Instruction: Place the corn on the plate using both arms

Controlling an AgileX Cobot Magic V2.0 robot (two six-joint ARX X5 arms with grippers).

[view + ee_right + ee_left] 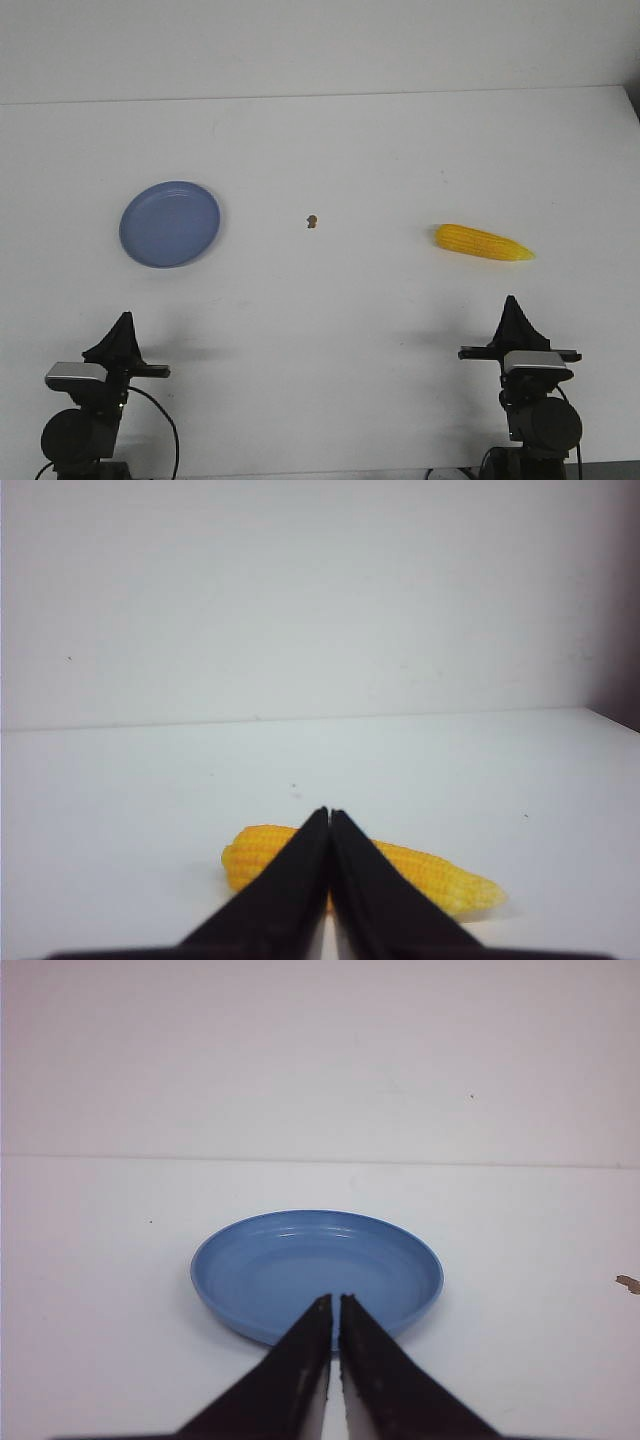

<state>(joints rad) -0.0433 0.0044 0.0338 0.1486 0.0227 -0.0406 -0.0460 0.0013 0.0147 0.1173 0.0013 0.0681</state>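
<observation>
The yellow corn (483, 242) lies on the white table at the right, its pointed tip toward the right. It also shows in the right wrist view (440, 875), partly behind the fingers. The blue plate (170, 223) sits empty at the left and shows in the left wrist view (260, 1280). My left gripper (124, 322) is shut and empty, well short of the plate; it shows in its wrist view (332, 1302). My right gripper (511, 303) is shut and empty, a little short of the corn; it shows in its wrist view (328, 813).
A tiny brown speck (312, 221) lies on the table between plate and corn; it shows at the edge of the left wrist view (628, 1283). The table's far edge (320, 95) meets a white wall. Both arm bases stand at the near edge.
</observation>
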